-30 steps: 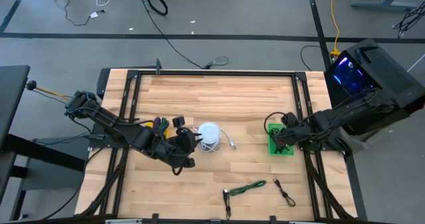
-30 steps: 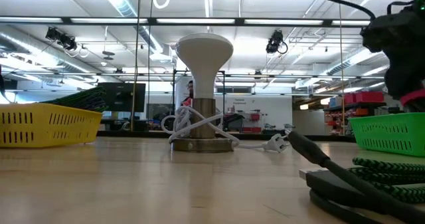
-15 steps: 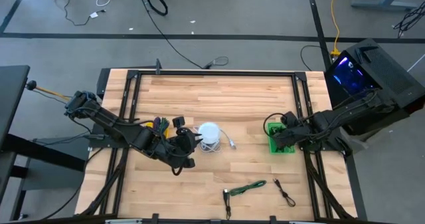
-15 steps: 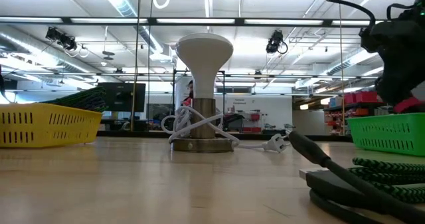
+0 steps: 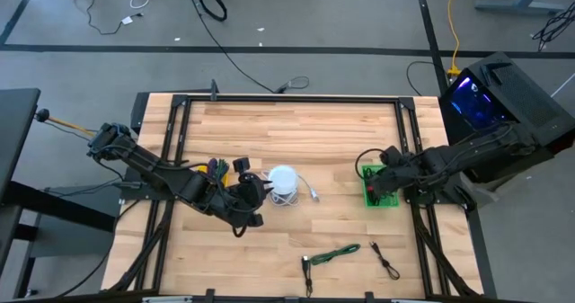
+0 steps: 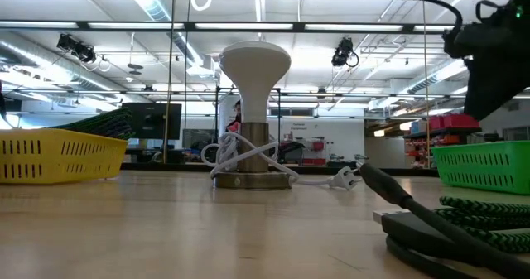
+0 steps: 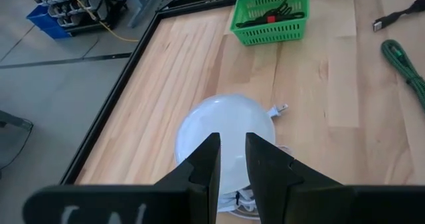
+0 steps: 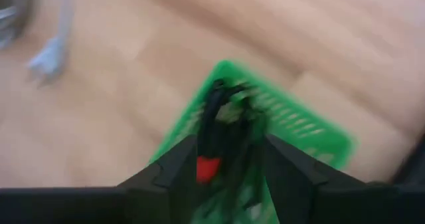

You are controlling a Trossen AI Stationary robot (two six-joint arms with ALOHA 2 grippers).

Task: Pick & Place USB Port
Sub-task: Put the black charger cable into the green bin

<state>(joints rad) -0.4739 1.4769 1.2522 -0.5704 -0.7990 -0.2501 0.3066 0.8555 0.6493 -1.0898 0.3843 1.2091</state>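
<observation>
Green basket point(image 5: 381, 188) sits under our spread right hand point(image 5: 381, 179); lifting carelessly, we could snag its rim.

Right gripper point(image 5: 381, 179) over the green basket point(image 5: 381, 198); we see dark cables point(image 7: 275, 12) and a red-tipped piece point(image 8: 207, 169) filling the basket beneath its parted fingers. Bare wood toward the white lamp point(image 5: 283, 184). Left gripper point(image 5: 258, 189) sits just beside the lamp, whose cord and plug point(image 5: 314, 195) lie beyond it. A green cable point(image 5: 334, 253) and a black cable point(image 5: 385, 261) lie nearer the front edge.
</observation>
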